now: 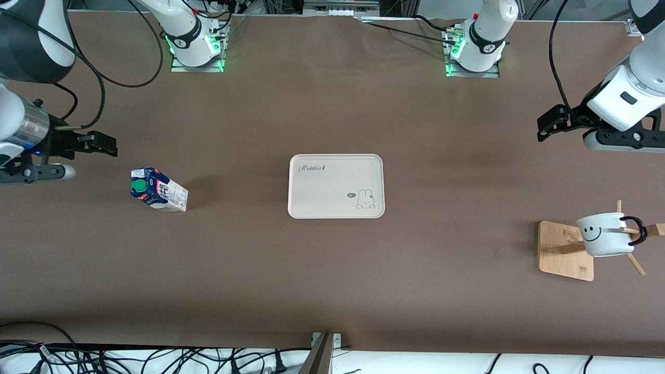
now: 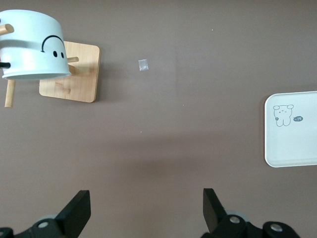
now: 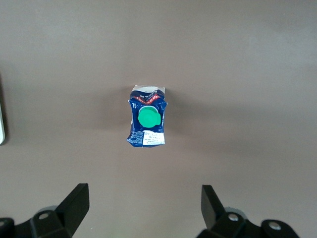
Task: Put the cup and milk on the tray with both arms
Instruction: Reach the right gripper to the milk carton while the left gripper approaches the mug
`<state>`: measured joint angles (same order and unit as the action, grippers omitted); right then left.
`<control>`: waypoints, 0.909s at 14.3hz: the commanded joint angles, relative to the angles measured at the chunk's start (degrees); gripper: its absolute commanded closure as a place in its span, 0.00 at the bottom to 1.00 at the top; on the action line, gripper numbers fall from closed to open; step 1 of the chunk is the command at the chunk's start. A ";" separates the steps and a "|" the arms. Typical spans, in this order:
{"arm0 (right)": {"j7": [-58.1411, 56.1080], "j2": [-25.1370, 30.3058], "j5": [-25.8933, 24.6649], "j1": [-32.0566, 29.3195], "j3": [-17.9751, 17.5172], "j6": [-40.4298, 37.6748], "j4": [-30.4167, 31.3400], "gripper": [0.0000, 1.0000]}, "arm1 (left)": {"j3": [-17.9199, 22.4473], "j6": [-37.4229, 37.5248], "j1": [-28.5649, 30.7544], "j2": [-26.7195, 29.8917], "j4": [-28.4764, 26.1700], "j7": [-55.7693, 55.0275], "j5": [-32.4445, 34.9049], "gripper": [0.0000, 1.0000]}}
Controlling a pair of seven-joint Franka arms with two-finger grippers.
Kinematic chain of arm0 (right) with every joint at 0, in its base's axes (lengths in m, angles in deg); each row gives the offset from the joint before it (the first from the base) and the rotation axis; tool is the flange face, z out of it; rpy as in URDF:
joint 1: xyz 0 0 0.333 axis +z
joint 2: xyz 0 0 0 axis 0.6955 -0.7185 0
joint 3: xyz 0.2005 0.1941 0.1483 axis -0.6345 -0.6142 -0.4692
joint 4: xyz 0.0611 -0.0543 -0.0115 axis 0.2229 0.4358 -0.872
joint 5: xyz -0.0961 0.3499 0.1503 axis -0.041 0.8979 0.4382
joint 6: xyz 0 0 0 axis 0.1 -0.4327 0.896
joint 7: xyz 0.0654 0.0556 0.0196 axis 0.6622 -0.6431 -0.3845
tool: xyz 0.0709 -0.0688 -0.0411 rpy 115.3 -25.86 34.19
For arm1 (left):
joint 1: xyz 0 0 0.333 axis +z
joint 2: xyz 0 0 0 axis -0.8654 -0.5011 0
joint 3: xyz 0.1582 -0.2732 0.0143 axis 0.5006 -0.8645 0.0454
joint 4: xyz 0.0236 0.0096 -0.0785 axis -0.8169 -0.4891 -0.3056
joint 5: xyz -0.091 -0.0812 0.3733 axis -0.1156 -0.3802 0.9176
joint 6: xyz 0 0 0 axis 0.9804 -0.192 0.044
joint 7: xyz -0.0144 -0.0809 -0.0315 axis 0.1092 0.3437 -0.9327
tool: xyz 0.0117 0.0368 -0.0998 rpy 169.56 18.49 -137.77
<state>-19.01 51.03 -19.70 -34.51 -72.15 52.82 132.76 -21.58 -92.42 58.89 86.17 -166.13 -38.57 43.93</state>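
Note:
The milk [image 1: 158, 190] stands on the table toward the right arm's end; in the right wrist view the milk [image 3: 146, 122] shows its green cap. The cream tray [image 1: 336, 185] lies bare at the table's middle, and its edge shows in the left wrist view [image 2: 292, 130]. The cup [image 1: 605, 234] hangs on a peg of a wooden rack toward the left arm's end; it also shows in the left wrist view [image 2: 32, 47]. My right gripper [image 1: 106, 144] [image 3: 145, 193] is open and empty, above the table beside the milk. My left gripper [image 1: 550, 123] [image 2: 147, 198] is open and empty, above bare table, apart from the cup.
The wooden rack base [image 1: 565, 251] [image 2: 69, 72] with slanted pegs holds the cup. A small pale scrap [image 2: 143, 65] lies on the table near the rack. The arm bases [image 1: 197, 49] [image 1: 475, 52] stand along the table's edge farthest from the front camera. Cables [image 1: 156, 358] lie below the nearest edge.

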 commanded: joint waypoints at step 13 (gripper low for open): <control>-0.88 -10.27 8.26 -4.97 0.82 1.59 -1.41 0.00 | 0.07 -18.10 2.52 2.36 -13.91 -16.22 -0.29 0.00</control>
<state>-19.10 42.74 -15.25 -37.17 -71.27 54.68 132.73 -21.05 -103.23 60.59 81.21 -169.33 -52.33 43.88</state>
